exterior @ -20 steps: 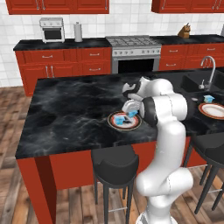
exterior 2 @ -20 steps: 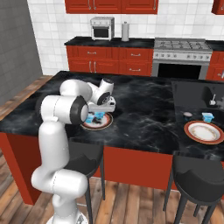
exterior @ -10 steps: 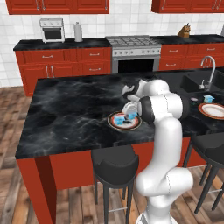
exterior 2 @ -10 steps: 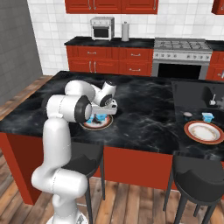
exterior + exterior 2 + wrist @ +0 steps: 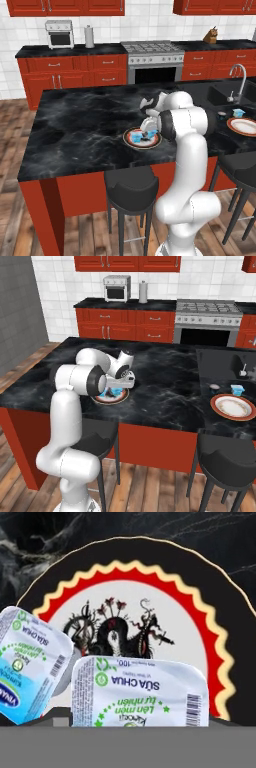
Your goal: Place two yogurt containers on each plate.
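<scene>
A black marble island (image 5: 80, 125) filled the middle of both base views, red cabinets behind. Near centre of the left base view, the claw (image 5: 148, 126) hung low over a plate (image 5: 131, 139), a blue tub (image 5: 148, 133) beneath it. In the hand view, one tub (image 5: 139, 692) sat at bottom centre and a second tub (image 5: 31, 664) at left, both over the plate. Whether the claw pinched the centre tub or stood spread could not be told. At right, another plate (image 5: 233, 407) lay with a tub (image 5: 237, 389) just beyond it.
</scene>
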